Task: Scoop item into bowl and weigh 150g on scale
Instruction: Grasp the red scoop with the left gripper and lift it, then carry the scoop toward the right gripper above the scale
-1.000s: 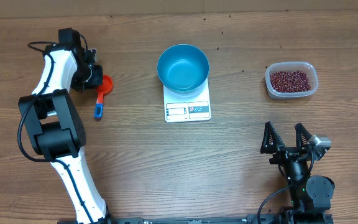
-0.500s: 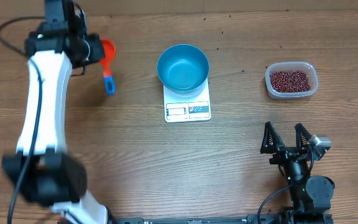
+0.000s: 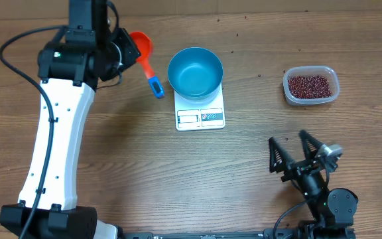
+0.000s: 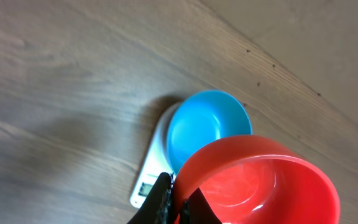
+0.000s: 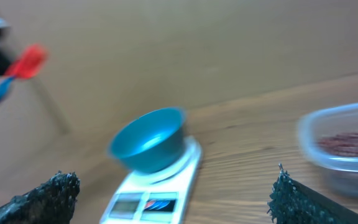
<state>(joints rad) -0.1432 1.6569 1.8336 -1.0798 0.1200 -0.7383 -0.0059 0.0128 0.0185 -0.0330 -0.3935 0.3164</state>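
Above the bench (image 3: 244, 172), left of the bowl (image 3: 195, 72), the left end effector (image 3: 126, 49) pinches a scoop (image 3: 140, 45) at the base of its red cup. The scoop's blue handle tip appears just beside the bowl's left side in the overhead view. The bowl sits on the far half of the scale (image 3: 200, 117), leaving the display edge exposed. Beans (image 3: 309, 85) lie in a clear tub (image 3: 286, 89), well to the right of the scale. The right end effector (image 3: 293, 150) is near the bench's front edge, with its fingers spread wide apart. The right wrist view is blurred.
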